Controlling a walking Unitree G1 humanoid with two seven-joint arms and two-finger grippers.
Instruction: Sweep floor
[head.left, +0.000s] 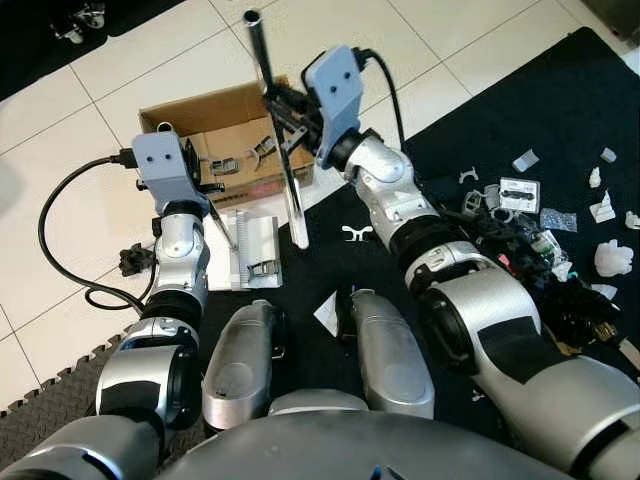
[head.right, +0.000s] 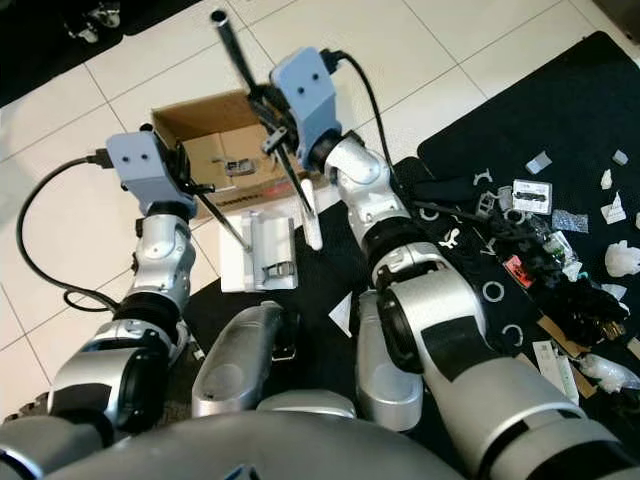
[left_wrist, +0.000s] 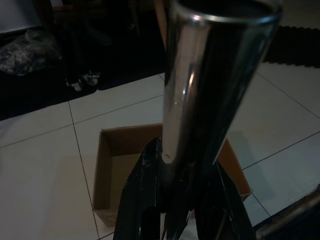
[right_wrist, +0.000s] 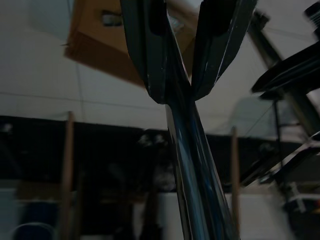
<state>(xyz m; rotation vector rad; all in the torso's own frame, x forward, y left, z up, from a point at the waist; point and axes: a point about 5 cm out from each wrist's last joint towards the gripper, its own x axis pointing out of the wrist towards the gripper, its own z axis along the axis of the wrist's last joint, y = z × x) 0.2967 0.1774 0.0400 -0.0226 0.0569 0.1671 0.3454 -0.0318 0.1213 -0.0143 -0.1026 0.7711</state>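
Presently, at frame centre: broom handle (head.left: 268, 70), a dark metal tube, held clamped between the fingers of the right end effector (head.left: 283, 108); the tube rises steeply toward the top of the frame. In the right wrist view the two black fingers are seen closed around it.

Left of centre: left end effector (head.left: 200, 185), fingers shut on a second, thinner rod (head.left: 222, 226) that slants down to the white dustpan (head.left: 252, 245) lying on the tile beside the mat edge. The left wrist view shows a polished tube gripped between that end effector's fingers.

Upper centre: cardboard box (head.left: 222, 135), open, a few small clips inside, just behind the dustpan.

Right side of frame: litter (head.left: 545, 215), white scraps, plastic clips and packets, scattered on the black mat (head.left: 560, 110), well apart from the dustpan.

Handling note: the litter is judged not yet gathered. The broom head should be carried to the right, beyond the scraps, and drawn back toward the dustpan in low, short strokes. The dustpan lip should be kept flat on the floor, and both grips kept firm, as the smooth tubes may slip or twist.
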